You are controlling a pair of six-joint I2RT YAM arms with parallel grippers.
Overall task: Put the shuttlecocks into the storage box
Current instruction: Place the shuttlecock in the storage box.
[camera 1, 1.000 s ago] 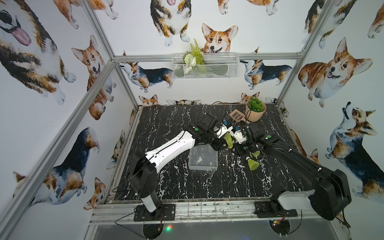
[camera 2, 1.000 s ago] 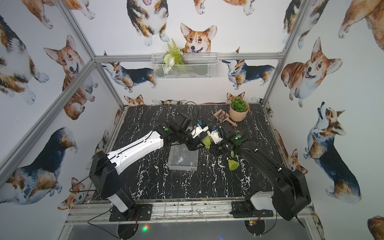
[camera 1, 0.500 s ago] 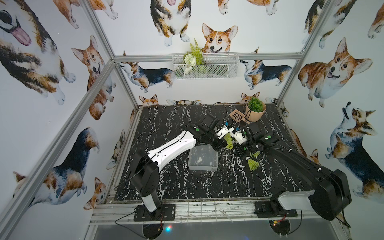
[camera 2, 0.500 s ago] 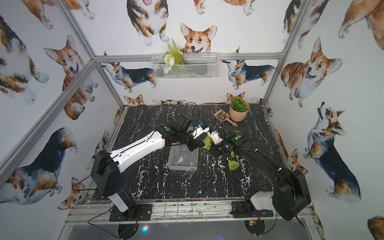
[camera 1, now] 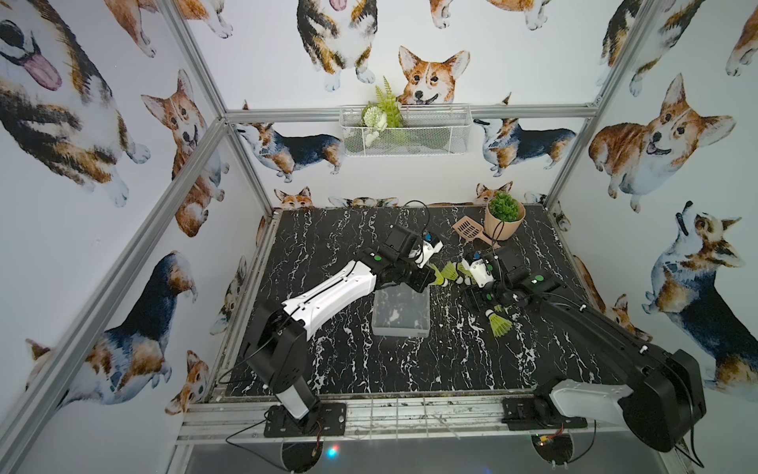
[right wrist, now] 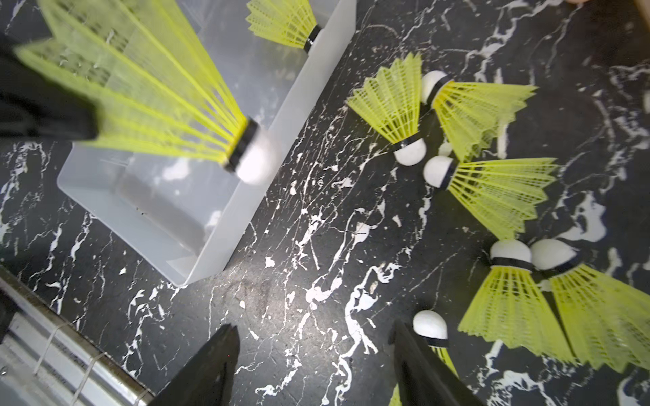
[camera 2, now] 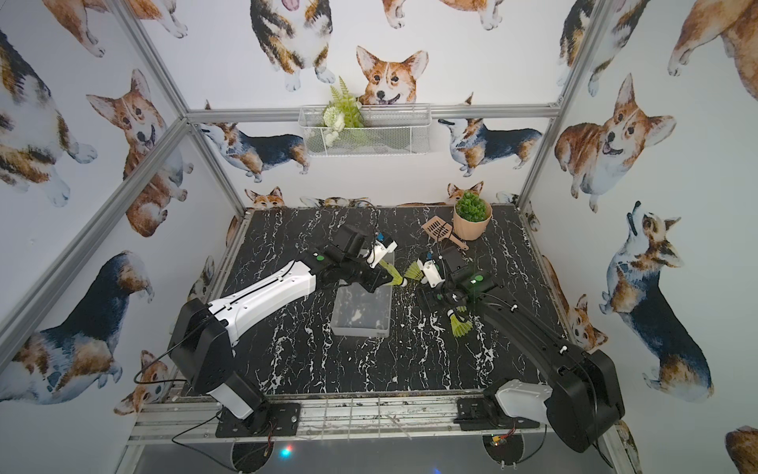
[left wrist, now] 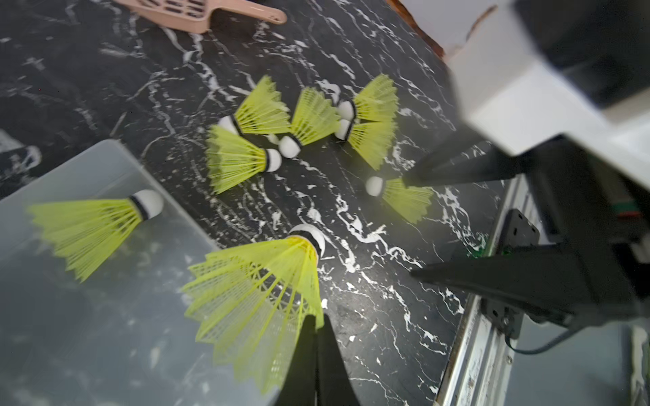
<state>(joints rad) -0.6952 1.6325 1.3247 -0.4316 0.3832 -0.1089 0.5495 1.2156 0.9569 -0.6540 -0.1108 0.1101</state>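
Featherlight, with a springy, crushable skirt, the shuttlecock (left wrist: pixel 260 298) looks safest pinched gently at the skirt rim, as the clenched left hand (left wrist: pixel 314 330) does; the right hand (right wrist: pixel 313 337) gapes empty.

The black fingers (left wrist: pixel 302 355) of the left gripper (left wrist: pixel 315 320) pinch the skirt rim of a neon yellow plastic shuttlecock (left wrist: pixel 260 288). A second shuttlecock (left wrist: pixel 91 225) lies in the translucent frosted plastic box (left wrist: pixel 105 154); six others (left wrist: pixel 313 117) lie on the black marbled surface (left wrist: pixel 369 316).

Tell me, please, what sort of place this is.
Probably a robot test cell: an aluminium frame with corgi-print walls encloses a marble-pattern table with a left arm and right arm bolted at its front.
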